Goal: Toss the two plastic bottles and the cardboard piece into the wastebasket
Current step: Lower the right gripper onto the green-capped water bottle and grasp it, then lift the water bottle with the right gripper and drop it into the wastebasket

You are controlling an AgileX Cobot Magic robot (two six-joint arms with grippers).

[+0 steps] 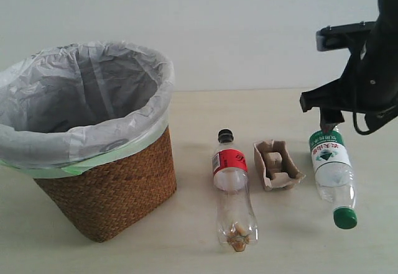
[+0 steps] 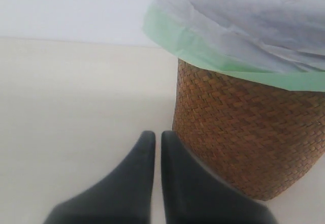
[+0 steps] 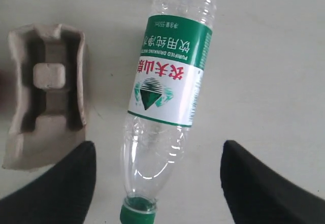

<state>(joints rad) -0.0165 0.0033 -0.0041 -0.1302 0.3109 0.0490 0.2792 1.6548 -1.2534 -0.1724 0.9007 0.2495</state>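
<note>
The wicker wastebasket [image 1: 106, 187], lined with a white bag, stands on the left of the table. To its right lie the black-capped, red-label bottle [image 1: 231, 187], the tan cardboard piece [image 1: 277, 165] and the green-capped bottle [image 1: 333, 174], side by side. My right gripper [image 1: 328, 123] hovers over the green-capped bottle's far end. In the right wrist view it [image 3: 158, 145] is open, its fingers either side of the green-capped bottle [image 3: 167, 76] without touching, and the cardboard piece [image 3: 45, 92] lies beside it. My left gripper [image 2: 155, 135] is shut on nothing, beside the wastebasket [image 2: 244, 137].
The bag's pale green band [image 2: 223, 61] overhangs the basket's rim above my left gripper. A plain white wall stands behind the pale table [image 1: 186, 249]. The left arm is out of the exterior view.
</note>
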